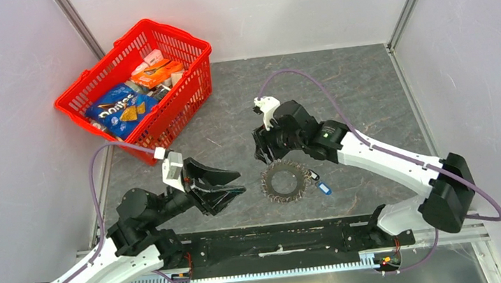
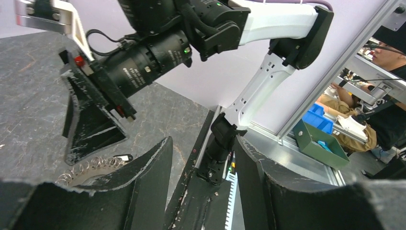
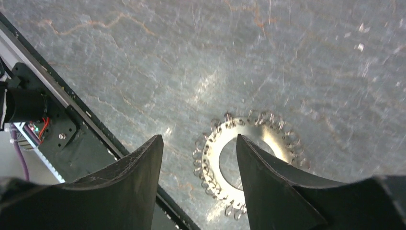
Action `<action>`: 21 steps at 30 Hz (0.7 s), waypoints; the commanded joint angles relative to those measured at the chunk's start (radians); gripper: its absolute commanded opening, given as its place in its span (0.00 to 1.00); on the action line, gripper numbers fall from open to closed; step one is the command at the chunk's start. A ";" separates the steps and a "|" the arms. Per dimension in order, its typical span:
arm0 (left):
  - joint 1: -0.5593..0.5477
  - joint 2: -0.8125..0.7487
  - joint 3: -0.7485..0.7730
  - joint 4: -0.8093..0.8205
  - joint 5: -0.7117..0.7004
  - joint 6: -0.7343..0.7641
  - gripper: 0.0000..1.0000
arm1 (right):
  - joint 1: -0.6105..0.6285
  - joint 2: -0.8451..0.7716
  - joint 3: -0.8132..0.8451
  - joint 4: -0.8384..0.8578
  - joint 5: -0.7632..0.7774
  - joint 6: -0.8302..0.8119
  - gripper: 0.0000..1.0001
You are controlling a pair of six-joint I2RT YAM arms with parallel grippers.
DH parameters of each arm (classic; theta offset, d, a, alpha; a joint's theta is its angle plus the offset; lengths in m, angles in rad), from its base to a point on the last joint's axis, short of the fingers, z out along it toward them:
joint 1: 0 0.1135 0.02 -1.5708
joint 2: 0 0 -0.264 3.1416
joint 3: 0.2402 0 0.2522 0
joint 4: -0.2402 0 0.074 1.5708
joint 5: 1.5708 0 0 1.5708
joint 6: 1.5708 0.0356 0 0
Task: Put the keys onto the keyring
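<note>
Grey table (image 1: 368,87). Left gripper (image 1: 237,184) is held high, just beyond the front rail (image 1: 279,240), fingers apart and empty. A keyring edged with small wire loops lies flat on the table just to its right, with the blue-tagged key (image 1: 321,187) at its right edge. Right gripper (image 3: 198,139) hangs over the ring's far side, fingers spread, holding nothing. Red basket (image 1: 180,103) sits far left with a chip bag (image 1: 121,109) inside.

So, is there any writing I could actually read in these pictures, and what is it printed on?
"Doritos": on the blue chip bag lying in the red basket.
Orange box next to the bag: its print is too small to read.
White lettering on the black motor housing of the right arm, left wrist view: too blurred to read.
Keys on the table: no readable marking.
</note>
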 commanded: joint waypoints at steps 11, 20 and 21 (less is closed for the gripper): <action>0.002 0.089 0.026 0.027 -0.038 0.050 0.57 | 0.008 -0.279 -0.345 -0.049 -0.023 0.282 0.65; 0.001 0.157 0.019 0.062 -0.049 0.048 0.57 | 0.011 -0.311 -0.431 -0.062 0.099 0.353 0.63; 0.002 0.164 0.020 0.064 -0.049 0.049 0.57 | 0.011 -0.301 -0.432 -0.067 0.118 0.360 0.62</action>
